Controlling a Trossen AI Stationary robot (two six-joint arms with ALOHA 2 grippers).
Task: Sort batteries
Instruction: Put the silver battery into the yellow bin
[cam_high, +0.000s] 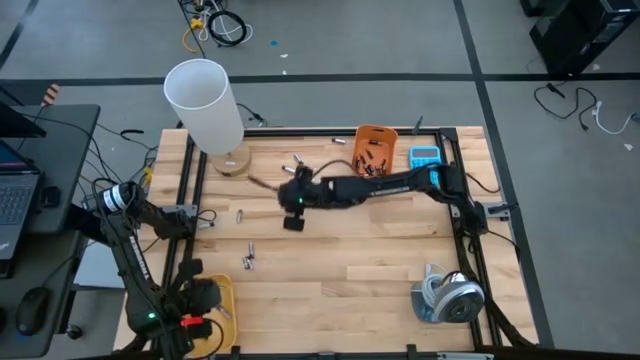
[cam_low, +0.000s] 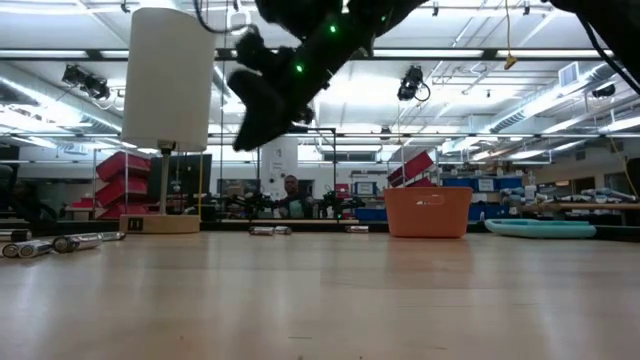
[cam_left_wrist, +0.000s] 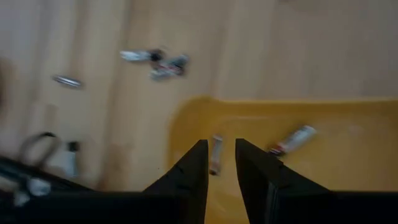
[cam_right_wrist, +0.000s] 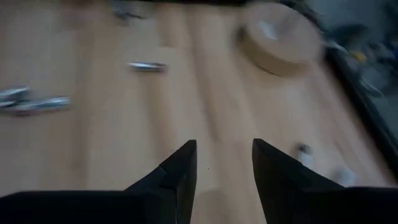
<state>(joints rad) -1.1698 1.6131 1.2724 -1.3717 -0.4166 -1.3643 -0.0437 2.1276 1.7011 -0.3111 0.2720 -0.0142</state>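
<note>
The right gripper (cam_right_wrist: 224, 165) is hovering open and empty over mid-table; the left gripper (cam_left_wrist: 221, 165), parted and empty, is hanging over the yellow tray (cam_left_wrist: 348, 186). Sorting seems partway: some batteries (cam_high: 248, 258) are lying loose on the wooden table (cam_high: 380, 250), others filling the orange bin (cam_high: 375, 148). A workshop is showing behind.

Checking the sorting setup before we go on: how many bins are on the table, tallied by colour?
Orange bin: 1
Yellow bin: 1
Total: 2
</note>
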